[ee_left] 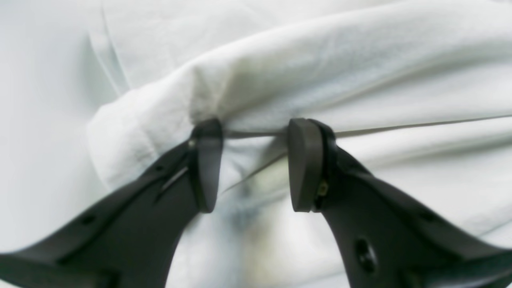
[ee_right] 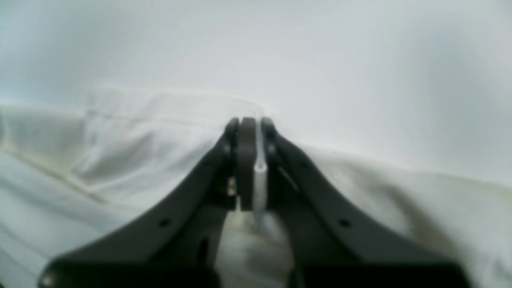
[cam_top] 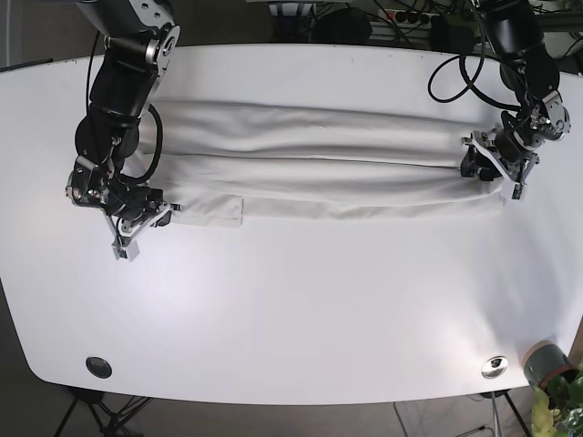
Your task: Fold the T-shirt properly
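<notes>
Shirt (cam_top: 319, 164) lies as a long folded band across the upper half of the base view, long axis running left to right, on the table (cam_top: 301, 309). One arm at each end: right gripper (cam_top: 137, 217) at the frame-left end, left gripper (cam_top: 496, 164) at the frame-right end. So the band sits between the two tools, each nearest to its own end; any next fold has to move across that long axis or bring one end toward the other.

Right gripper: jaws closed down to a thin gap in the right wrist view, with a strip of white cloth pinched between the pads (ee_right: 247, 164).

Left gripper: jaws apart in the left wrist view, tips at a rolled fold edge of the shirt; cloth spans the gap but the pads (ee_left: 305, 164) aren't clamping it.

Hard to make out:
- collar and sleeves not identifiable; only a small flap at the lower-left edge of the band
- wrist views blurred, white on white
- layer count under either tip unclear
</notes>
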